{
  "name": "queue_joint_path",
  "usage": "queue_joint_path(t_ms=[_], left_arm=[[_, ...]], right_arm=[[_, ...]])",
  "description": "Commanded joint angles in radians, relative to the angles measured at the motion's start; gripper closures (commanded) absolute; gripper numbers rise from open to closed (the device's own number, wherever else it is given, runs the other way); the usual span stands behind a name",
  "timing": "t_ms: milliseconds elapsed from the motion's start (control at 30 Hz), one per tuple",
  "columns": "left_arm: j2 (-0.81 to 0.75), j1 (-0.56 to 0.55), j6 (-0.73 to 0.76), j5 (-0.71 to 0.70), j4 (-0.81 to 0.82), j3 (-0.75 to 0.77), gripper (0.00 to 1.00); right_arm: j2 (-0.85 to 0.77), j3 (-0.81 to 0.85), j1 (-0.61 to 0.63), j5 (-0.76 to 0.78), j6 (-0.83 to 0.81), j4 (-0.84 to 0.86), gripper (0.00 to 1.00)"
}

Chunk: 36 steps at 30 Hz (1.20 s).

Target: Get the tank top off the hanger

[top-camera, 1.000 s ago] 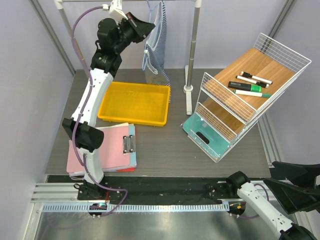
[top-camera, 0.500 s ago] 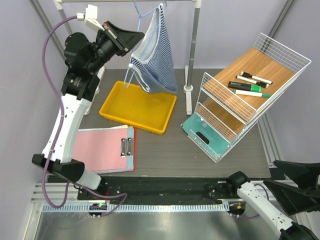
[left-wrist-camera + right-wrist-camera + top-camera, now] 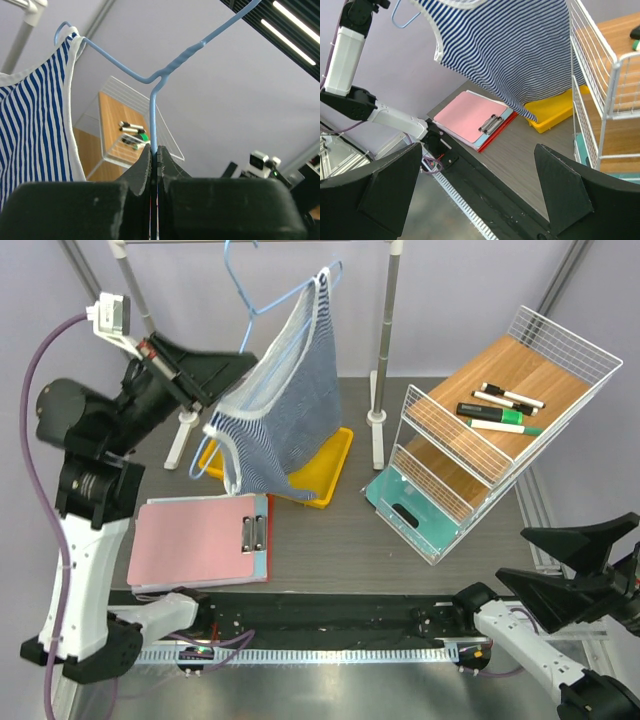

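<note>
The striped tank top (image 3: pixel 280 410) hangs on the light-blue hanger (image 3: pixel 243 300), held in the air left of the rack pole and above the yellow tray. My left gripper (image 3: pixel 248 358) is shut on the hanger's wire just below the twisted neck; in the left wrist view the wire (image 3: pixel 154 120) runs up from between the closed jaws, with the tank top (image 3: pixel 35 120) at the left. My right gripper (image 3: pixel 515 560) is open and empty, raised at the near right. Its view shows the tank top (image 3: pixel 510 50) well ahead of the gripper (image 3: pixel 478 146).
A yellow tray (image 3: pixel 325 470) lies under the garment. A pink clipboard (image 3: pixel 200 540) lies near left. A white wire shelf (image 3: pixel 500 410) with markers stands at the right. A grey rack pole (image 3: pixel 388 330) stands behind, with its rail along the top.
My left arm has swung back and to the left, carrying the hanger and tank top away from the rail and toward the near left. My right gripper has risen further into view.
</note>
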Motion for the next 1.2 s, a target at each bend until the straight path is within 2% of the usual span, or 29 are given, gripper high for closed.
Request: queue_joint_path(t_ms=[0,133,200,400,667,733,767,800,867,967,1033,1100,1167], left_arm=[[-0.121,0.005,-0.035,0.131,-0.030,-0.053,1.00],[-0.207,0.005,-0.064,0.229,-0.033,-0.125,1.00],[-0.238,0.004,-0.078,0.251,-0.030,-0.156,1.00],[-0.292,0.005,-0.084,0.318,-0.103,-0.182,1.00],[-0.278,0.004,-0.083,0.349,-0.071,-0.228,1.00],[-0.270,0.004,-0.086,0.358,-0.061,-0.232,1.00],[-0.264,0.004,-0.086,0.364,-0.059,-0.231,1.00],[-0.255,0.005,-0.086,0.378,-0.059,-0.229,1.00],[-0.246,0.004,-0.084,0.392,-0.062,-0.226,1.00],[-0.227,0.005,-0.089,0.426,-0.062,-0.232,1.00],[-0.220,0.005,-0.087,0.432,-0.064,-0.240,1.00],[-0.215,0.004,-0.084,0.427,-0.062,-0.254,1.00],[-0.215,0.005,-0.083,0.415,-0.056,-0.274,1.00]], right_arm=[[0.115,0.112,-0.046,-0.108,-0.064,0.068,0.00],[0.241,0.191,-0.130,-0.241,-0.077,0.106,0.00],[0.276,0.200,-0.162,-0.355,-0.030,0.157,0.00],[0.430,0.315,-0.288,-0.470,0.067,0.244,0.00],[0.505,0.389,-0.334,-0.386,-0.007,0.237,0.00],[0.432,0.287,-0.334,-0.424,0.048,0.423,0.00],[0.402,0.148,-0.334,-0.444,0.083,0.514,0.00],[0.370,0.084,-0.334,-0.471,0.138,0.683,0.00],[0.376,-0.017,-0.336,-0.578,0.261,0.792,0.01],[0.387,-0.062,-0.345,-0.642,0.335,0.939,0.02],[0.429,-0.027,-0.353,-0.666,0.373,0.991,0.01],[0.460,0.008,-0.360,-0.702,0.478,1.057,0.02],[0.500,0.039,-0.359,-0.700,0.504,1.056,0.03]])
